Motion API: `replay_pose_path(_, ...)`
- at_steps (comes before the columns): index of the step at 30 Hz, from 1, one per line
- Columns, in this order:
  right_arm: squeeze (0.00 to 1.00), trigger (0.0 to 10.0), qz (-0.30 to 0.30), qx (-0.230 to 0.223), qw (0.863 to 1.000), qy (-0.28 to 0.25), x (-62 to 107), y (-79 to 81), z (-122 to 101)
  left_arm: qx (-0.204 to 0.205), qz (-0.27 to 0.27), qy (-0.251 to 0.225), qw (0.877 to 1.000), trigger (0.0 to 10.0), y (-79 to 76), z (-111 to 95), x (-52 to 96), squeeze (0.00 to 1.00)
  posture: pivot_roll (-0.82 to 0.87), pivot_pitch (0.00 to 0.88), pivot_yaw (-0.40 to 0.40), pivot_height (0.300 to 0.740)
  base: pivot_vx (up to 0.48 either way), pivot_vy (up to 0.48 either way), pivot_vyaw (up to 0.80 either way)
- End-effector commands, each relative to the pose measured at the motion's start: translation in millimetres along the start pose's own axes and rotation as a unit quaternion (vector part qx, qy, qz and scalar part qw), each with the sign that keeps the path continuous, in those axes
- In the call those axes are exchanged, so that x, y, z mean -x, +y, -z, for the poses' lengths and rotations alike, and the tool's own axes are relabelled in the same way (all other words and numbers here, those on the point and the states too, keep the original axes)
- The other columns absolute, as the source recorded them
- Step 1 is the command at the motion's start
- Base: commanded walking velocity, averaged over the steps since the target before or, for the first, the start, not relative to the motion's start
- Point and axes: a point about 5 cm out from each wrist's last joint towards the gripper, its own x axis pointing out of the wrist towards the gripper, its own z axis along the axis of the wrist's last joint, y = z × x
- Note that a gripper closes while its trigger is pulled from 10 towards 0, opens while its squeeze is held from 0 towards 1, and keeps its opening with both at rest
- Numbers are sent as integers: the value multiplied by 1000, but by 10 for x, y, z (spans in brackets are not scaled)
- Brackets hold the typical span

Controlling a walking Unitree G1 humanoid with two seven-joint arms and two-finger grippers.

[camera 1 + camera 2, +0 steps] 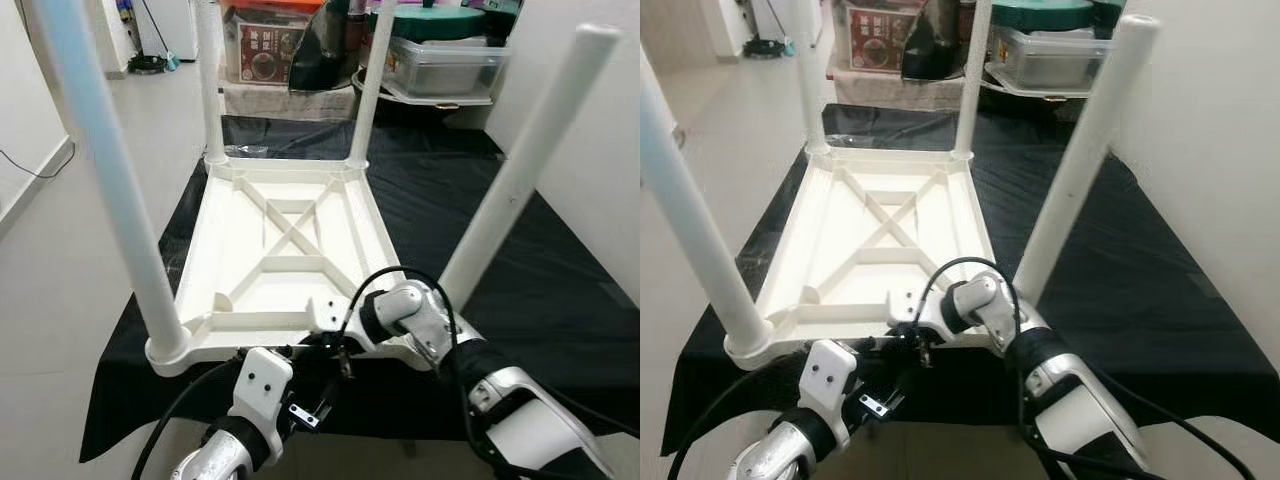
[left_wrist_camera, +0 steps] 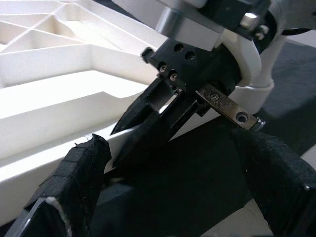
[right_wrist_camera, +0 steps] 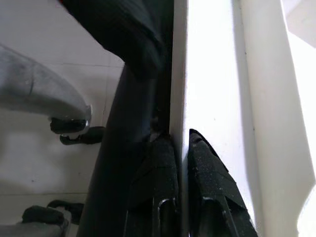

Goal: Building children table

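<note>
Black cloth [image 1: 560,290] is covering the low surface, and the white table [image 1: 285,250] is lying on it upside down, its long axis running away from the robot toward the bins [image 1: 440,60] at the far wall. The right gripper [image 3: 181,148] is pinching the table's near rim, its fingers [image 3: 207,168] narrow with the thin white edge between them. The left gripper [image 2: 173,182] is hovering just beside that same rim, below and facing the right one, its fingers [image 2: 79,173] spread wide and holding nothing. From the rim outward, all four legs are standing up: the near left leg [image 1: 105,180] and near right leg [image 1: 520,170] are flanking the grippers, and two far legs [image 1: 210,80] are rising at the table's other end. Both arms are close to the near edge, the right nearer, so any lift or turn looks set to pivot on this short side.
</note>
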Motion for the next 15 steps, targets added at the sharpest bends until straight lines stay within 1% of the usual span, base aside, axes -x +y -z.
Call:
replay_pose_path(1,0,10000,47,27,999,0,18,-153,-192,9,13,7,1000,10000,-59,51,-15,0,114,38,-94,740,0,0,0)
replay_pose_path(5,0,10000,68,10,997,18,25,-198,-165,9,13,6,1000,10000,-58,49,-17,0,111,38,-92,740,0,0,0)
replay_pose_path(6,0,10000,87,-5,995,39,46,-238,-121,9,14,6,1000,10000,-56,46,-20,0,109,38,-90,740,0,0,0)
replay_pose_path(9,0,10000,90,-5,995,40,61,-247,-112,8,14,6,1000,10000,-54,45,-23,0,111,37,-92,740,0,0,0)
replay_pose_path(10,906,10000,86,0,996,37,62,-242,-116,8,14,6,1000,10000,-53,46,-24,0,111,37,-92,740,0,0,0)
replay_pose_path(11,906,10000,86,0,996,37,62,-242,-116,8,14,6,1000,10000,-53,46,-24,0,111,37,-92,740,0,0,0)
replay_pose_path(12,1000,10000,81,-7,996,26,51,-232,-136,8,13,6,1000,10000,-49,46,-27,0,110,39,-90,740,0,0,0)
replay_pose_path(15,1000,10000,74,-9,997,24,39,-216,-139,7,13,6,1000,10000,-46,46,-28,0,110,39,-90,740,0,0,0)
